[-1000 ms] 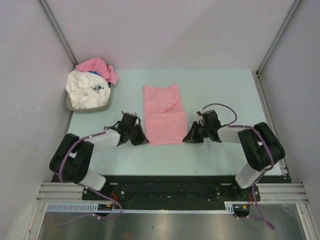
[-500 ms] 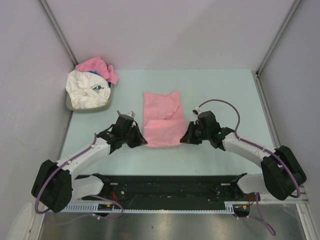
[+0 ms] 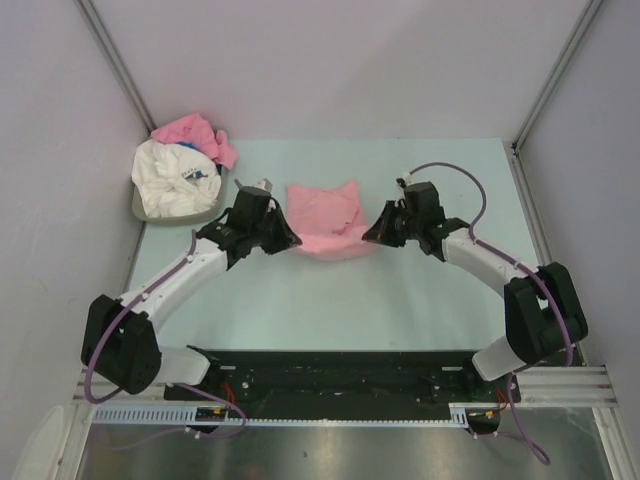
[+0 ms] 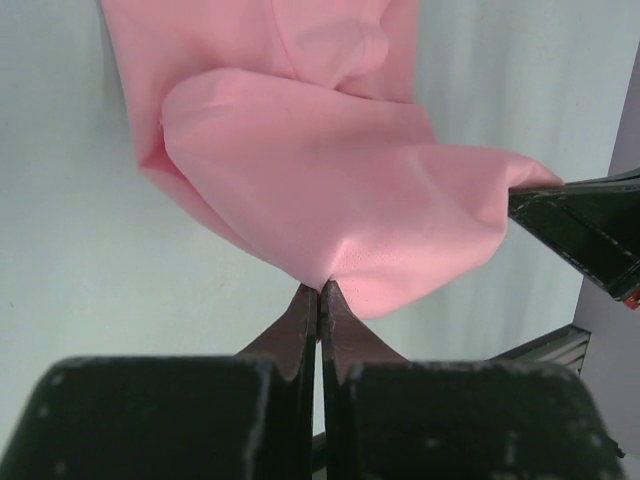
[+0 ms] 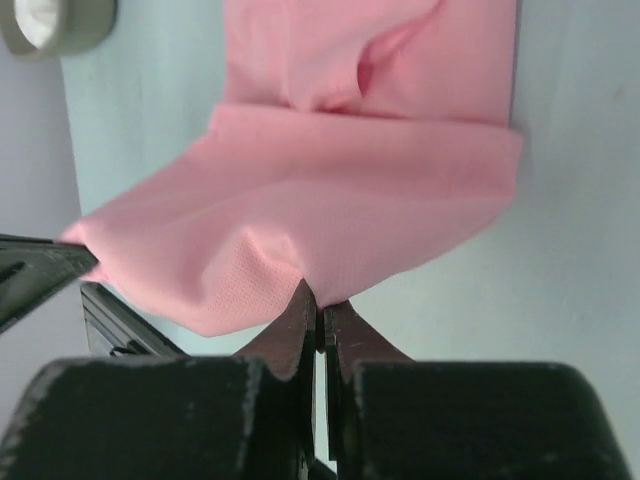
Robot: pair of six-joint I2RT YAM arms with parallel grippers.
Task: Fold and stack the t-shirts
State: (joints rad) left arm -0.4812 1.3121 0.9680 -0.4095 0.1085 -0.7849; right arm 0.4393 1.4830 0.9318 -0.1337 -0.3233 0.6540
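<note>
1. Position has shifted most. The left claw [image 3: 288, 240] and right claw [image 3: 368, 236] now sit well out over the counter [image 3: 440, 290], whereas a second ago both worked lower down and only slightly nearer the arm bases.
2. Grip on the left: the left claw is pinched fully shut on the near-left corner of the pink t-shirt [image 3: 325, 215]. Its wrist view shows the cloth caught right at the fingertips [image 4: 305, 312].
3. Grip on the right: the right claw is closed just as tight on the near-right corner, with fabric bunched at the tips.
4. Shape of the shirt has changed too. A second ago it lay long and flat with its near hem toward the arms. Now that hem is lifted and carried toward the collar end, so from above the shirt looks much shorter. The held edge sags in a shallow curve between the two claws.
5. Location: the shirt is mid-counter, with its far part resting on the surface and its near part doubled above it in the air.
6. Meaning, as I judge it: a crosswise fold is under way but not laid. The hem needs lowering evenly before either claw lets go.
7. Remaining work: a white t-shirt [image 3: 175, 180] and a crumpled pink t-shirt [image 3: 190, 130] sit unfolded in the grey tub [image 3: 140, 208] at the far left.
</note>
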